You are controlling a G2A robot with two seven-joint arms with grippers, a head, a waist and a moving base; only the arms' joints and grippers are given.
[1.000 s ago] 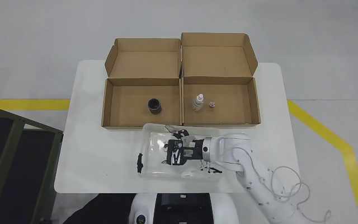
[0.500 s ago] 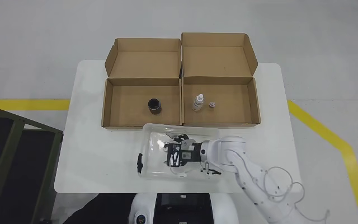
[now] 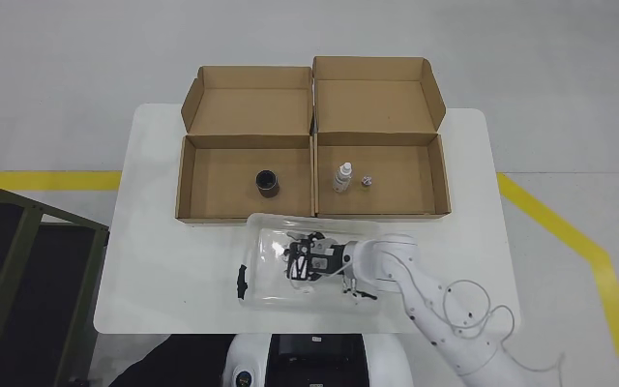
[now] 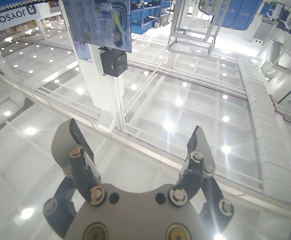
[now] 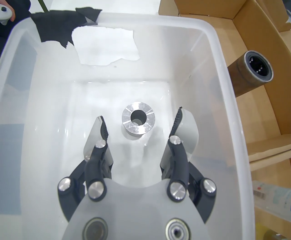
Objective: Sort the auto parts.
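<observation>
Bin (image 5: 147, 19) holds silver ring (image 5: 138, 120), right gripper (image 5: 140, 113) spread wide over it

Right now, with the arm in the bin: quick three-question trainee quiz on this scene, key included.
1. True or false: the right gripper is shut on the silver ring.
2. How many parts lie in the cardboard box beside the one that holds the dark cylinder?
3. Where does the silver ring stand? A: in the clear bin; B: in a cardboard box; C: on the bare table.
Key: 1 false, it is open; 2 two; 3 A.
</observation>
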